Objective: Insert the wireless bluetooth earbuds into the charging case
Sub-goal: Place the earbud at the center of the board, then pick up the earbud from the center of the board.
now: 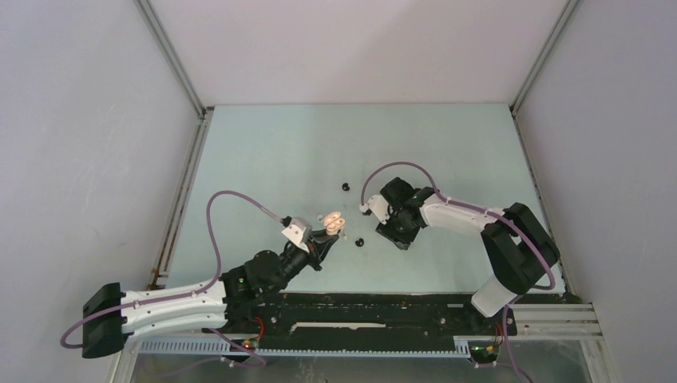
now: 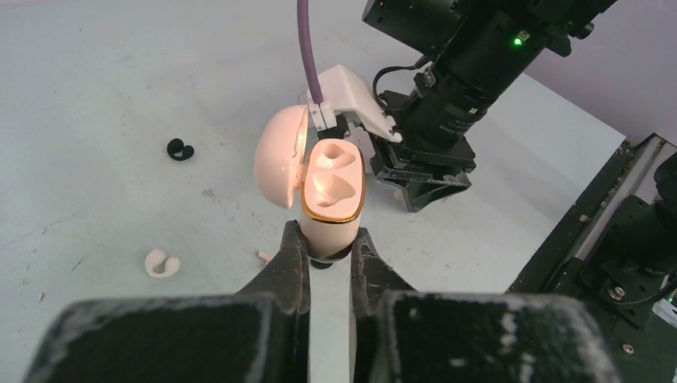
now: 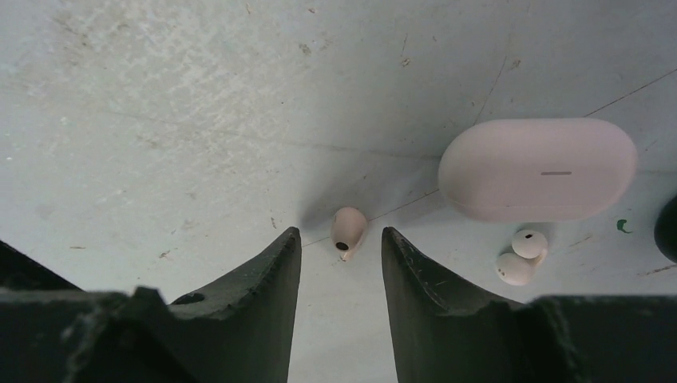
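My left gripper (image 1: 329, 232) is shut on the base of a pale pink charging case (image 2: 330, 194) with a gold rim. It holds the case upright with the lid (image 2: 279, 157) swung open. Its two wells are empty. My right gripper (image 3: 341, 233) is open and points down at the table. A pale pink earbud (image 3: 348, 230) lies on the table just ahead of the gap between its fingertips. A pink case shell (image 3: 536, 169) shows at the upper right of the right wrist view. The right gripper (image 1: 393, 233) sits just right of the case (image 1: 333, 220).
A white earbud (image 2: 162, 262) lies left of my left fingers and also shows in the right wrist view (image 3: 523, 257). Black earbuds lie at the far side (image 1: 346, 187) and beside the case (image 1: 359, 241); one also shows in the left wrist view (image 2: 180, 149). The black rail (image 1: 383, 311) runs along the near edge.
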Tool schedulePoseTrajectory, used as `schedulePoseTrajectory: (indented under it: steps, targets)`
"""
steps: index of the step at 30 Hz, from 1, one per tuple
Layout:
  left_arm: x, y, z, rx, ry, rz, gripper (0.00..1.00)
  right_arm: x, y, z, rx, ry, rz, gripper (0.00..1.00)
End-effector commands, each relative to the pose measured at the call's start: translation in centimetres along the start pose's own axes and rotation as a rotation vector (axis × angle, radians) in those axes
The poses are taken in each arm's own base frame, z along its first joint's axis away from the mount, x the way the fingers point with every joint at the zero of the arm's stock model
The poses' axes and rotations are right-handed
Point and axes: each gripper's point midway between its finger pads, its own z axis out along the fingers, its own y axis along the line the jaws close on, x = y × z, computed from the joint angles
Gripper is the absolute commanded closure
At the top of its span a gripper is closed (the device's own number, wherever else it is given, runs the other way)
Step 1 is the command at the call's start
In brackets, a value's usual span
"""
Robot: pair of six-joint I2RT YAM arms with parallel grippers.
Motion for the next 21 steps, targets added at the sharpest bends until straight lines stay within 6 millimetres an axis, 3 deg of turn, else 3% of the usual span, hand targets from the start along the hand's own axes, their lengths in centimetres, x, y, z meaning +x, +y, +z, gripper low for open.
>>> schedulePoseTrajectory:
  steps: [1, 9, 21]
  targets:
    - [-1.3, -0.1, 0.0, -0.013, -0.040, -0.028, 1.00, -1.6, -1.2, -0.2, 0.056, -0.021, 0.001, 0.57]
    - [-1.0, 0.0, 0.0, -0.011, -0.034, -0.022, 1.00, -1.8, -0.7, 1.0, 0.036, 0.012, -0.008, 0.60]
    - [-0.8, 0.1, -0.2, -0.012, -0.036, -0.027, 1.00, -1.4, -0.6, 1.1, 0.020, 0.046, 0.013, 0.65]
